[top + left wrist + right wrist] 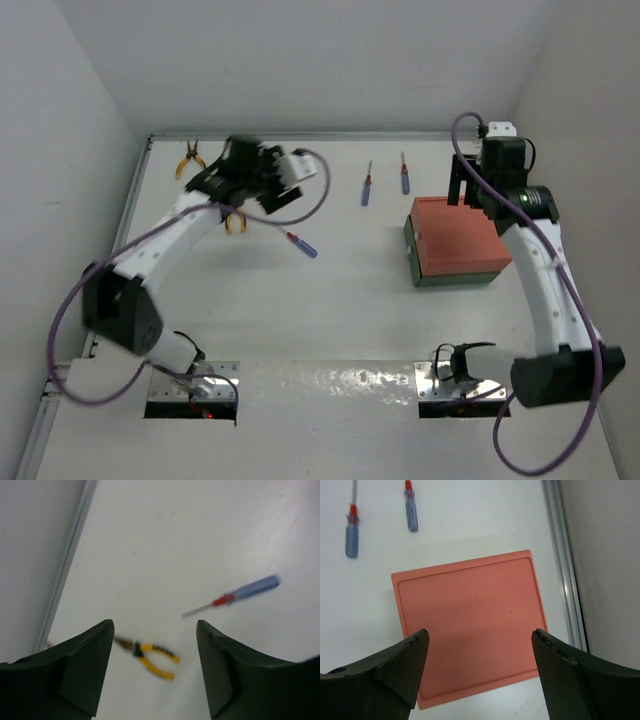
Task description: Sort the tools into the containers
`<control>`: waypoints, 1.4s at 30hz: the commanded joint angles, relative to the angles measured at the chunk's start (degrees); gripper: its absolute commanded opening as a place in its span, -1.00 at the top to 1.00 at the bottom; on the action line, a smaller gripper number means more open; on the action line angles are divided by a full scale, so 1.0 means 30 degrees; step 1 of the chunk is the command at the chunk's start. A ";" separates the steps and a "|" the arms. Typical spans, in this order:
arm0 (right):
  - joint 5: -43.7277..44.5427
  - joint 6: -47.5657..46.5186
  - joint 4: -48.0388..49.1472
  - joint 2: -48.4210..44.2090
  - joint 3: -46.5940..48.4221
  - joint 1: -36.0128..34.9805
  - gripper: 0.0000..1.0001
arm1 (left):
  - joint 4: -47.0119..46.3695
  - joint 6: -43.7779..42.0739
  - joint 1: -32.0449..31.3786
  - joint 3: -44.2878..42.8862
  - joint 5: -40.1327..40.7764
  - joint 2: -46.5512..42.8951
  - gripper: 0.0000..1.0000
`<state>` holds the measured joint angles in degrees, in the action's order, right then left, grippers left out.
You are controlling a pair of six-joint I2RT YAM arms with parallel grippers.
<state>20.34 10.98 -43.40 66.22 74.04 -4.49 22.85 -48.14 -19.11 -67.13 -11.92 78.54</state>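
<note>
My left gripper (213,183) is open and empty, held above the table at the back left. In the left wrist view (154,627) one yellow-handled pliers (150,656) lies below between the fingers, with a blue-and-red screwdriver (240,592) further off. In the top view those pliers (235,223) lie partly under the arm, beside that screwdriver (300,243). A second pliers (190,158) lies near the back left corner. Two more screwdrivers (367,185) (404,172) lie at the back middle. The orange-red tray (458,238) sits stacked on the dark green tray (410,245). My right gripper (480,635) is open and empty above the orange-red tray (470,625).
White walls close in the table at the back and both sides, with a metal rail (565,565) along the right edge and one (65,565) along the left. Cables loop off both arms. The two far screwdrivers also show in the right wrist view (352,535) (411,512).
</note>
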 commanded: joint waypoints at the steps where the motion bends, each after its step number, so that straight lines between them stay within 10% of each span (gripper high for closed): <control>1: -0.1942 -0.0322 -0.1826 0.2299 0.0983 0.0470 -0.66 | 0.6538 0.1448 -0.2294 -0.7455 -0.2453 0.5677 -0.24; 5: -0.3842 0.0438 -0.0567 0.3677 0.0838 0.3188 -0.82 | 0.8325 0.4471 -0.4639 -1.4267 -0.4578 1.1401 -0.12; 10: -0.5753 0.0182 0.0490 0.4528 0.0517 0.7031 -0.91 | 0.2123 0.5703 -0.7276 -1.1814 -0.6418 1.1494 -0.22; 26: -0.9531 -0.0528 0.5000 0.5059 -0.4609 0.7562 -0.90 | -0.8194 0.9336 -0.9537 -1.0727 -0.6959 1.5065 -0.24; 42: -0.9123 0.0968 0.6614 0.1806 -0.8069 0.7561 -0.77 | -0.8903 0.8604 -0.9595 -1.1664 -0.8419 1.6885 0.00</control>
<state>-6.52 11.75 -20.32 71.72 51.42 17.89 -0.14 -22.22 -47.29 -99.44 -36.27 128.86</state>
